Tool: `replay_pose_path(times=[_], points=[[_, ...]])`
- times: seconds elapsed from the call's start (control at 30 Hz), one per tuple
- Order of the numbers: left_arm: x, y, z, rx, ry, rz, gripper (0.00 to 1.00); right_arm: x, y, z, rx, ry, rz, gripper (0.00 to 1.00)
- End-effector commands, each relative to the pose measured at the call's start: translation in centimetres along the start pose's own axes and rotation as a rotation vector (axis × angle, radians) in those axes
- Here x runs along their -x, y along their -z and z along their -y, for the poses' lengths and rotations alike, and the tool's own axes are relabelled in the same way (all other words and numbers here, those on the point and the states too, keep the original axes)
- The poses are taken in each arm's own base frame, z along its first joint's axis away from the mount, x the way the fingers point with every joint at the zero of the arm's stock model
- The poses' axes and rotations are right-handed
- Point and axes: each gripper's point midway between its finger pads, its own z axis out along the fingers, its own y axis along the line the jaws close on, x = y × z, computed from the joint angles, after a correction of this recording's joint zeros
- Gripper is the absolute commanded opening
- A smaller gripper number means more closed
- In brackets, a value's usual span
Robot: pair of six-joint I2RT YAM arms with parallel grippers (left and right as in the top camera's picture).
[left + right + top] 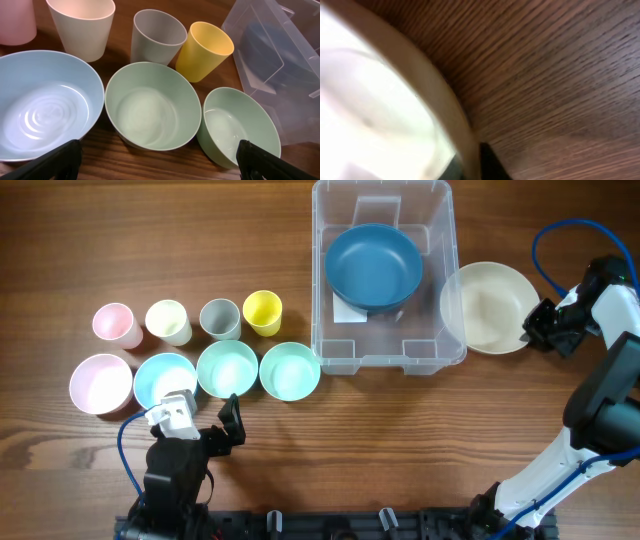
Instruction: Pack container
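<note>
The clear plastic container (320, 290) stands at the back centre with a dark blue bowl (373, 266) inside it; its corner shows in the left wrist view (280, 60). My right gripper (530, 330) is shut on the right rim of a cream bowl (488, 305), just right of the container. In the right wrist view the rim (440, 100) runs between the fingers (470, 155). My left gripper (205, 415) is open and empty, just in front of the row of bowls, with its fingers (157, 150) spread wide.
A row of bowls lies left of the container: pink (100, 383), light blue (164, 378), and two mint green (227, 368) (289, 370). Behind them stand pink (116, 324), cream (168, 321), grey (219, 318) and yellow (262, 311) cups.
</note>
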Motion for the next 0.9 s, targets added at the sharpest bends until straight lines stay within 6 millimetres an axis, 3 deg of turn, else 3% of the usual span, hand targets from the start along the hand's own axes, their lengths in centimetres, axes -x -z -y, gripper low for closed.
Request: replay_pose_path(times=[0.0, 0.07, 0.1, 0.2, 0.27, 0.33, 0.37, 0.43, 0.5, 0.53, 0.57, 0.67, 0.73, 0.77, 0.8, 0.83, 0.87], points=[[0.1, 0.0, -0.3, 0.013, 0.002, 0.011, 1.0, 0.3, 1.0, 0.3, 0.016, -0.065, 0.02, 0.04], [0.1, 0.0, -0.3, 0.013, 0.002, 0.011, 1.0, 0.9, 3.3, 0.4, 0.0, -0.098, 0.079, 0.04], [0.1, 0.0, -0.3, 0.013, 0.002, 0.011, 1.0, 1.6, 5.8, 0.3, -0.011, -0.121, 0.151, 0.04], [0.1, 0.0, -0.3, 0.013, 0.002, 0.011, 1.0, 3.0, 16.3, -2.1, 0.086, -0.139, 0.429, 0.04], [0.1, 0.0, -0.3, 0.013, 0.002, 0.011, 1.0, 2.0, 23.6, -5.7, 0.239, -0.065, 0.612, 0.04], [0.1, 0.0, -0.3, 0.013, 0.002, 0.011, 1.0, -1.4, 28.7, -10.9, 0.384, 0.086, 0.72, 0.04], [0.1, 0.0, -0.3, 0.013, 0.002, 0.011, 1.0, -3.0, 29.1, -12.9, 0.415, 0.143, 0.713, 0.04], [0.1, 0.0, -0.3, 0.013, 0.002, 0.011, 1.0, -5.8, 27.6, -16.7, 0.447, 0.218, 0.649, 0.04], [0.1, 0.0, -0.3, 0.013, 0.002, 0.011, 1.0, -6.8, 23.2, -20.6, 0.382, 0.237, 0.597, 0.04], [0.1, 0.0, -0.3, 0.013, 0.002, 0.011, 1.0, -6.6, 21.7, -21.6, 0.358, 0.242, 0.59, 0.04], [0.1, 0.0, -0.3, 0.013, 0.002, 0.011, 1.0, -6.1, 18.5, -23.5, 0.336, 0.262, 0.561, 0.04], [0.1, 0.0, -0.3, 0.013, 0.002, 0.011, 1.0, -5.4, 11.7, -26.5, 0.359, 0.29, 0.446, 0.04], [0.1, 0.0, -0.3, 0.013, 0.002, 0.011, 1.0, -4.9, 7.7, -26.8, 0.341, 0.269, 0.385, 0.04], [0.1, 0.0, -0.3, 0.013, 0.002, 0.011, 1.0, -5.1, 7.2, -27.2, 0.359, 0.285, 0.366, 0.13], [0.1, 0.0, -0.3, 0.013, 0.002, 0.011, 1.0, -5.6, 7.5, -28.2, 0.404, 0.362, 0.359, 0.32], [0.1, 0.0, -0.3, 0.013, 0.002, 0.011, 1.0, -6.2, 8.8, -29.0, 0.454, 0.419, 0.359, 0.42], [0.1, 0.0, -0.3, 0.013, 0.002, 0.011, 1.0, -6.8, 10.5, -28.9, 0.469, 0.424, 0.361, 0.44]])
